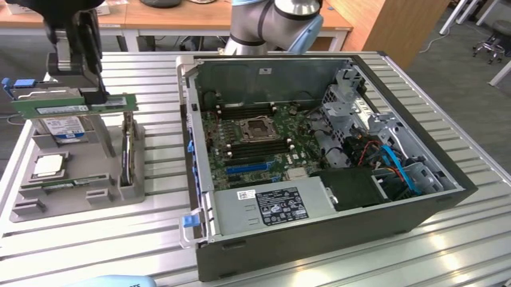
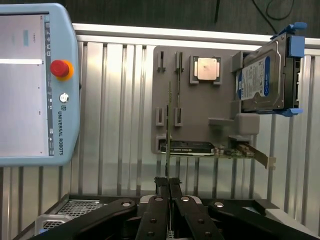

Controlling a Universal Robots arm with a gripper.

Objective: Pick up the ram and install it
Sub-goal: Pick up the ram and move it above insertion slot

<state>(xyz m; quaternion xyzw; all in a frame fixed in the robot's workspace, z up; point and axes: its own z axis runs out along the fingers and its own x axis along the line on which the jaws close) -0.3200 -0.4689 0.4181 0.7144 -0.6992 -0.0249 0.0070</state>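
Fingers (image 2: 176, 189) of our gripper (image 2: 169, 181) are pressed together on the ram (image 2: 169, 127), pinching its thin board between them. In the wrist view we see the stick edge-on, a narrow green line over the grey holder tray (image 2: 220, 107). In the exterior view the gripper (image 1: 95, 97) holds the ram (image 1: 60, 106) level, long side flat, above that tray (image 1: 104, 179) and just over the upright hard drive (image 1: 66, 127), with air under its lower edge.

Toward the exterior view's right we have the open computer case (image 1: 415, 209), its near metal wall standing between the tray and the motherboard (image 1: 255, 140). Its top is uncovered, and bare ribbed aluminium table (image 1: 96, 239) lies around both.

On the tray sit the square silver processor (image 2: 206, 68) and a long card (image 2: 200, 148) lying on its edge. A pale teach pendant (image 2: 35, 85) with a red button rests on the slats well apart from the tray.
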